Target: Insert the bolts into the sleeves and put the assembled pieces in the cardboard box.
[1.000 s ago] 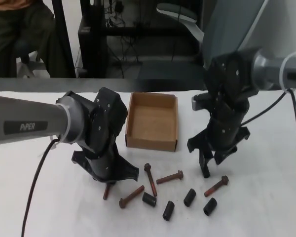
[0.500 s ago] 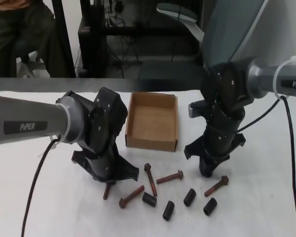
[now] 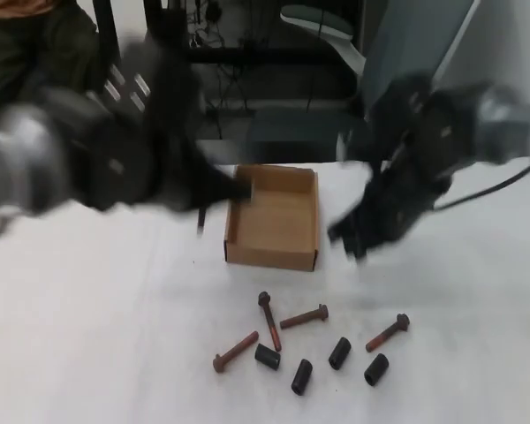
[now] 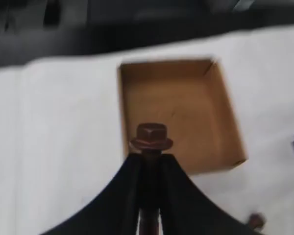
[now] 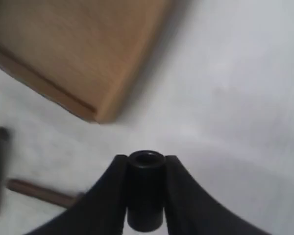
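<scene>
Bolt (image 4: pixel 151 137) in left pincer (image 4: pixel 150 159), at cardboard box (image 4: pixel 186 107) edge.

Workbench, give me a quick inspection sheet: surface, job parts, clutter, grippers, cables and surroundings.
Surface: white bench top, flat.
Job's things: cardboard box, open, nothing in it; four loose bolts and four loose sleeves lying in front of it, none assembled.
Clutter: nothing seen.
Grippers: left gripper shut on a bolt, head outward, raised near the box; right gripper shut on a sleeve, bore facing out, near a box corner.
Cables: black cable hanging from the right arm, clear of the parts.
Surroundings: dark furniture behind the bench.
</scene>
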Tool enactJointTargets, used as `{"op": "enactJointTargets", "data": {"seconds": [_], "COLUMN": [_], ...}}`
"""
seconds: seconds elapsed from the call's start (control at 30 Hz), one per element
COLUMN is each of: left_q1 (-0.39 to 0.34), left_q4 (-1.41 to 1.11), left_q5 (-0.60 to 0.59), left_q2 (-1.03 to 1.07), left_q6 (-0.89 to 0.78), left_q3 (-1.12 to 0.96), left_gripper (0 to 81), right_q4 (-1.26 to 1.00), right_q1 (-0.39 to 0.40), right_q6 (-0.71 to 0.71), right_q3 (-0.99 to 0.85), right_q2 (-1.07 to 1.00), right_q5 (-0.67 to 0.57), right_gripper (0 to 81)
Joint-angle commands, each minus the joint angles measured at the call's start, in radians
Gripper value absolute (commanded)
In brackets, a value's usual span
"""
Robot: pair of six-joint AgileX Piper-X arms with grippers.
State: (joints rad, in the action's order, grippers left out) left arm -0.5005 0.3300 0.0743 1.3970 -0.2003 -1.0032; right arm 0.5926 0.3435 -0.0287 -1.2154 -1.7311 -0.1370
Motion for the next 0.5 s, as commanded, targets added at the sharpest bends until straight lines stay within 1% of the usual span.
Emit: {"op": "enactJointTargets", "data": {"seconds": [0.0,0.1,0.17,0.3,0.4,0.47], "left_q1": [0.002,-0.001,-0.001,-0.001,-0.001,-0.001], "left_q4": [-0.114,-0.259,-0.428,-0.77,-0.891,-0.948], "left_q5": [-0.085,-0.1,-0.119,-0.221,-0.236,-0.29], "left_q2": [-0.09,-0.146,-0.183,-0.215,-0.215,-0.215], "left_q6": [0.017,0.036,0.03,-0.048,-0.066,-0.069], "left_q3": [-0.001,0.03,0.096,0.23,0.292,0.309], "left_gripper": [1.8,1.8,1.8,1.8,1.8,1.8], "right_q4": [-0.188,-0.322,-0.404,-0.582,-0.695,-0.793], "right_q1": [0.008,0.027,0.042,0.082,0.115,0.143], "right_q6": [-0.01,-0.033,-0.06,-0.069,-0.026,0.01], "right_q3": [0.068,0.157,0.212,0.336,0.41,0.456], "right_q2": [0.14,0.235,0.289,0.377,0.414,0.431], "right_q5": [-0.092,-0.117,-0.117,-0.182,-0.203,-0.238], "right_gripper": [0.6,0.6,0.6,0.6,0.6,0.6]}}
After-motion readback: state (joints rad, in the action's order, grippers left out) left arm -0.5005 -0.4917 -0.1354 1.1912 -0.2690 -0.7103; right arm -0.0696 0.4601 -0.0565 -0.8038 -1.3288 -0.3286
